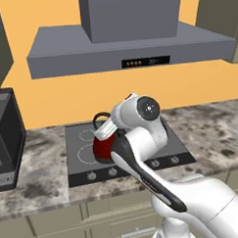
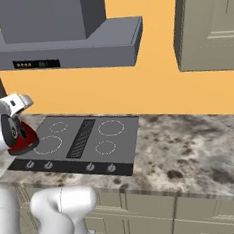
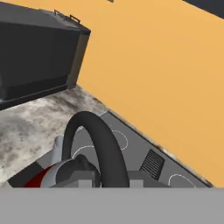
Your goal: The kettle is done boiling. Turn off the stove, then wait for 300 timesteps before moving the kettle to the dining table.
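Hand (image 1: 107, 127) clamped on kettle (image 1: 103, 147) handle (image 3: 98, 146), kettle held up off the stove. Hand view adds a black appliance (image 3: 37, 57) on the counter (image 3: 30, 127); right base view shows all four knobs (image 2: 90, 167).

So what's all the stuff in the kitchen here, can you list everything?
kettle: one, red with black handle, held up off the stove
stove: one, dark grey, set in the counter
knobs: four, dark, along the stove's front
hood: one, grey, above the stove
counter: one, speckled grey-brown, under the orange wall
black box: one, on the counter left of the stove
cabinets: several, beige, upper left, upper right and below the counter
claw: one, shut on the kettle's handle
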